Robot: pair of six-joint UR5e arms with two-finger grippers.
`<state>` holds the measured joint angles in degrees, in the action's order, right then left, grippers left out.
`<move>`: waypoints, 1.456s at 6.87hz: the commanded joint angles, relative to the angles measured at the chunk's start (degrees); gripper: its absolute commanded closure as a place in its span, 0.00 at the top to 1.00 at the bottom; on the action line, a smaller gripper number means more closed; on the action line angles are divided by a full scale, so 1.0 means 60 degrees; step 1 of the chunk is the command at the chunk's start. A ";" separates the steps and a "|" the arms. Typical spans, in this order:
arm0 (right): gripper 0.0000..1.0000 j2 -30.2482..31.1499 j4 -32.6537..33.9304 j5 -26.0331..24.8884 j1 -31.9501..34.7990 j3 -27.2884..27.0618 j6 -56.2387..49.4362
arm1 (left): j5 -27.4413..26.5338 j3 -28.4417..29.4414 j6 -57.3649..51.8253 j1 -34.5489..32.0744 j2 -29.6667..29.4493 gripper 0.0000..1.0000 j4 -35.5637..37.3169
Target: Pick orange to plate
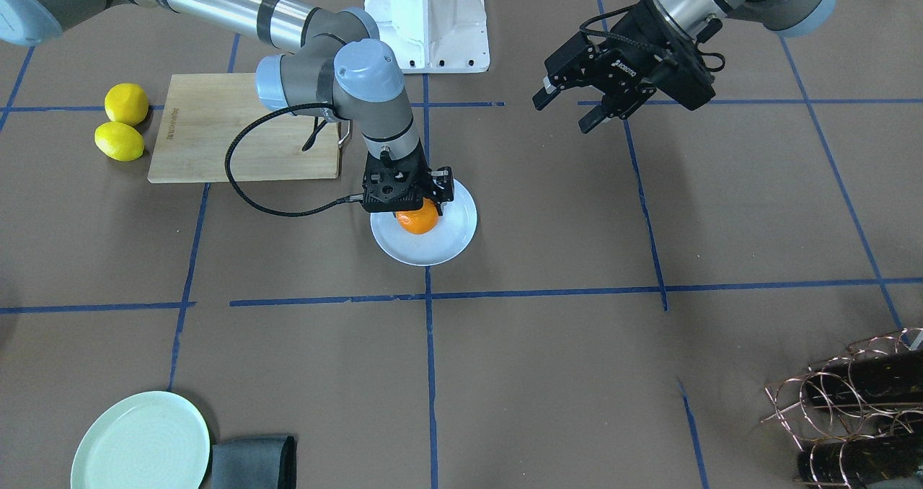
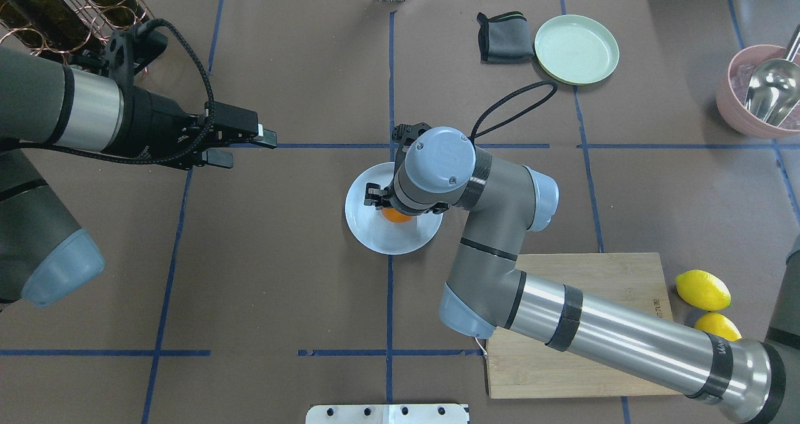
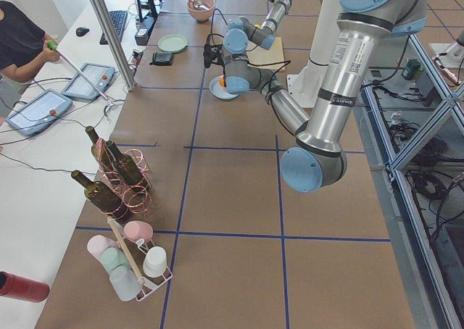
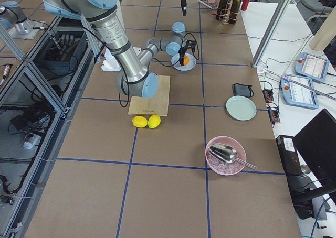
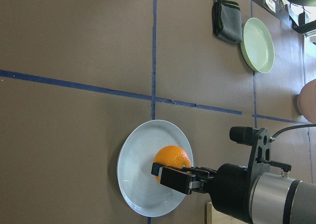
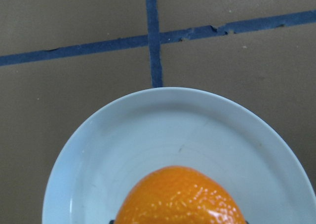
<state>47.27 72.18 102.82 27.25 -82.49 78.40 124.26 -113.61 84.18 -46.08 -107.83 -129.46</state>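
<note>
Pale bluish-white, the plate [image 1: 456, 242] has the orange [image 1: 418, 221] low over its middle, touching it or nearly so. The step in hand is judged to be the release: part the jaws evenly, then lift straight up so the fruit does not roll. The right gripper [image 1: 420, 204] appears clamped on the orange; the left gripper [image 1: 561, 114] hangs well apart above the worktop, jaws spread, holding nothing.

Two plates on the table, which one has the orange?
The pale bluish-white plate at table centre: the orange is over it, held in the right gripper's fingers. The mint-green plate by the dark cloth holds nothing.
</note>
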 commanded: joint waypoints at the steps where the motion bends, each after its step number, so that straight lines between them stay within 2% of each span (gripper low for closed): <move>1: 0.99 -0.0086 0.0010 -0.0071 -0.0016 0.0082 -0.0015 | -0.0012 0.0009 -0.0011 -0.0011 0.0128 1.00 0.0000; 2: 1.00 -0.0057 0.0010 -0.0042 -0.0016 0.0024 -0.0117 | -0.0027 0.0038 -0.0011 -0.0011 0.0158 1.00 0.0000; 3: 1.00 0.0074 0.0054 0.0060 0.0057 -0.0542 -0.0103 | -0.0070 0.0169 -0.0025 -0.0011 0.0318 1.00 0.0029; 4: 1.00 0.0844 0.0112 0.0641 0.0493 -0.2027 -0.0089 | -0.0172 0.0402 -0.0156 -0.0026 0.0624 1.00 0.0029; 5: 1.00 0.2229 0.0098 0.2126 0.1599 -0.3420 -0.0118 | -0.0434 0.0752 -0.0331 -0.0113 0.0743 1.00 0.0058; 6: 1.00 0.2997 0.0084 0.3475 0.2886 -0.3840 -0.0655 | -0.0423 0.0828 -0.1870 -0.0317 0.1121 1.00 0.0204; 7: 1.00 0.3730 0.0127 0.4677 0.4567 -0.3800 -0.1980 | -0.0350 0.0844 -0.3887 -0.0812 0.1778 1.00 0.0394; 8: 1.00 0.4332 0.0562 0.5777 0.6324 -0.3539 -0.4212 | -0.0349 0.0844 -0.6054 -0.1310 0.2495 1.00 0.0932; 9: 1.00 0.4541 0.1872 0.6296 0.7603 -0.3478 -0.6511 | -0.0262 0.0829 -0.8497 -0.2417 0.3213 1.00 0.1431; 10: 1.00 0.5094 0.2842 0.6315 0.8501 -0.3463 -0.8883 | 0.0623 0.1061 -1.0929 -0.4197 0.3553 1.00 0.2117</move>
<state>74.50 82.41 138.82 70.71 -103.56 41.12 123.95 -108.25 35.07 -61.19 -89.76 -120.96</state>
